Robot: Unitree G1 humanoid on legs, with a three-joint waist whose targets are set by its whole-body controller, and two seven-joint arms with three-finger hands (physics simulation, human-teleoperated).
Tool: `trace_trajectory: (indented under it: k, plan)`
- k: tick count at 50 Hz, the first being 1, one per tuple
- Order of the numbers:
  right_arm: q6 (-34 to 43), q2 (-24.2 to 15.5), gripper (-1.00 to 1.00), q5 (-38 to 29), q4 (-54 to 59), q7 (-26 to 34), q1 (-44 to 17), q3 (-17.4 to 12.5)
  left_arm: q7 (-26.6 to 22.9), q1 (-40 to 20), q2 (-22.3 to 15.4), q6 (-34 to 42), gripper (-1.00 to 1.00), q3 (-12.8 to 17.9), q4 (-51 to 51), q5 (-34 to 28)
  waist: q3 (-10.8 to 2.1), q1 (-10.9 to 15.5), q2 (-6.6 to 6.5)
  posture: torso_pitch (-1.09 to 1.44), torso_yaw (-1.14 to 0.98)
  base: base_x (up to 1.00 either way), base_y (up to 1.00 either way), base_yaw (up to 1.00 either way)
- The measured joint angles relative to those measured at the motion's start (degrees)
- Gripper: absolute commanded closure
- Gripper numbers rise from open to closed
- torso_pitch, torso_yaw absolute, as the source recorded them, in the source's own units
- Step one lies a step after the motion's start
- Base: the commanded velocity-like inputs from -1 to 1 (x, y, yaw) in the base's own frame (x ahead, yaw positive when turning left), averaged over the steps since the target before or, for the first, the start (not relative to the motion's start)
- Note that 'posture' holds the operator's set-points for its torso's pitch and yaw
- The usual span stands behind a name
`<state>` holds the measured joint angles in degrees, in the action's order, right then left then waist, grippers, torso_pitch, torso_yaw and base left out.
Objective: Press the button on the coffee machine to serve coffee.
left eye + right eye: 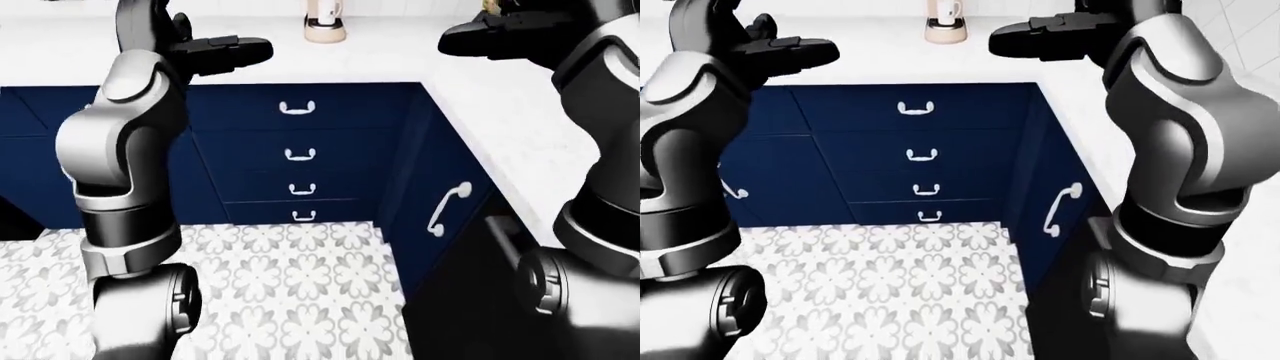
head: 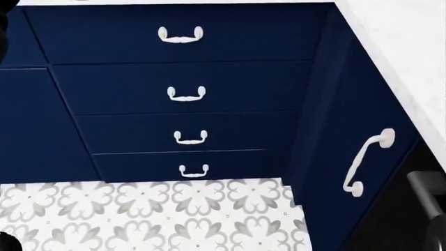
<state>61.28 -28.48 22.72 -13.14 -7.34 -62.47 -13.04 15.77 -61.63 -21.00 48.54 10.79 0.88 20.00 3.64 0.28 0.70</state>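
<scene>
Only the beige foot of the coffee machine (image 1: 325, 28), with a white cup on it, shows at the top edge of the eye views, on the white counter (image 1: 60, 60). Its button is cut off above the picture. My left hand (image 1: 200, 34) is raised at the upper left, fingers spread and thumb pointing right, holding nothing. My right hand (image 1: 1060, 26) mirrors it at the upper right, open, thumb pointing left. Both hands hover over the counter edge, short of the machine. In the head view neither hand shows.
Below the counter is a navy drawer stack (image 2: 181, 94) with white handles. The counter turns a corner and runs down the right side (image 1: 500, 127) over a navy cabinet (image 2: 367, 162). A dark appliance (image 1: 470, 300) stands at lower right. Patterned tile floor (image 2: 174, 214) lies underfoot.
</scene>
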Motion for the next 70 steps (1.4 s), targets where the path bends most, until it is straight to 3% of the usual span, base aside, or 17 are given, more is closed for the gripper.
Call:
trace_trajectory:
  k: [13,24,29,35,37,41,45,48,49,51,54,60,62,63,65,67,70]
  plan:
    - [0.1,-2.3,-1.00,0.7,5.0,0.9,-6.9,-0.2,-0.1,-8.9,-4.0,-2.0,-1.00,1.1,8.7,2.1,0.10,0.2,-0.22,0.00,0.00,0.00,0.00,0.00]
    - [0.6,-3.0,-1.00,1.5,6.6,0.6,-8.2,-0.2,0.2,-8.5,-4.1,-2.6,-1.00,0.6,8.7,2.8,0.22,0.1,-0.21,0.00,0.00,0.00,0.00,0.00]
    - [0.8,-2.6,-1.00,1.8,7.4,0.4,-7.7,0.0,0.1,-7.6,-3.6,-2.3,-1.00,0.4,9.3,2.9,1.49,0.1,-0.22,0.00,0.00,0.30,0.00,0.00]
    - [0.0,-3.1,-1.00,2.5,5.9,0.2,-8.1,-0.4,0.4,-8.0,-4.0,-2.5,-1.00,1.1,7.9,2.9,0.50,0.3,2.25,0.00,0.00,0.51,0.00,0.00]
    - [-0.4,-3.4,-1.00,2.5,5.8,0.0,-7.8,-1.0,0.3,-8.0,-3.6,-2.5,-1.00,0.6,7.1,3.2,0.32,0.0,1.32,0.00,0.00,0.52,0.00,0.00]
    - [-0.3,-3.6,-1.00,2.2,6.2,-0.6,-7.8,-1.3,-0.1,-8.1,-3.4,-2.5,-1.00,0.0,7.4,3.7,-0.53,-0.2,1.06,0.00,0.00,0.52,0.00,0.00]
    - [-0.6,-3.7,-1.00,2.6,5.8,-0.6,-7.8,-1.2,0.0,-8.2,-3.4,-2.7,-1.00,0.2,7.6,3.7,0.01,-1.0,-1.55,0.00,0.00,0.52,0.00,0.00]
    - [-0.5,-3.7,-1.00,2.7,6.3,-0.6,-8.0,-1.0,0.0,-8.3,-3.6,-2.6,-1.00,0.2,8.0,3.7,-0.32,-1.3,-4.53,0.00,0.00,0.52,0.00,0.00]
    - [-0.4,-3.2,-1.00,2.8,6.3,-0.6,-7.5,-0.7,0.1,-7.9,-3.8,-2.6,-1.00,0.5,8.0,3.7,0.20,-0.9,-3.96,0.00,0.00,0.52,0.00,0.00]
    - [0.3,-2.8,-1.00,3.3,6.6,-0.4,-7.0,0.3,0.4,-6.9,-4.0,-2.0,-1.00,1.1,8.5,3.5,1.10,-0.4,-4.29,0.00,0.00,0.52,0.00,0.00]
    - [0.9,-2.9,-1.00,3.8,6.8,-0.2,-7.2,0.4,0.8,-7.0,-4.1,-1.2,-1.00,1.2,8.5,3.4,0.25,0.1,-3.37,0.00,0.00,0.52,0.00,0.00]
    - [-0.6,-3.3,-1.00,3.7,5.6,-0.4,-8.5,-0.3,0.7,-8.2,-4.2,-2.1,-1.00,1.2,7.3,3.6,-0.80,1.6,0.43,0.00,0.00,0.52,0.00,0.00]
    - [-0.9,-3.4,-1.00,3.8,5.5,-0.4,-8.5,-0.3,0.7,-8.5,-4.2,-2.4,-1.00,1.2,7.1,3.6,-1.13,1.4,2.64,0.00,0.00,0.53,0.00,0.00]
    - [-1.0,-3.5,-1.00,3.8,5.6,-0.4,-7.9,-0.6,0.7,-8.1,-3.7,-2.8,-1.00,1.0,7.1,3.6,-0.30,1.0,2.14,0.00,0.00,0.52,0.00,0.00]
    - [-0.5,-3.5,-1.00,3.6,6.4,-0.6,-6.7,-0.7,0.4,-7.2,-2.9,-2.7,-1.00,0.0,8.2,3.8,1.22,0.5,2.78,0.00,0.00,0.52,0.00,0.00]
    - [0.1,-3.4,-1.00,3.3,7.2,-0.8,-6.7,-0.6,0.1,-6.9,-2.8,-1.9,-1.00,-0.6,9.2,4.1,0.77,0.2,2.78,0.00,0.00,0.52,0.00,0.00]
    - [-0.2,-3.4,-1.00,3.3,6.5,-0.8,-7.0,-0.7,0.1,-7.2,-3.1,-1.5,-1.00,-0.1,8.8,4.2,0.12,-0.2,1.36,0.00,0.00,0.52,0.00,0.00]
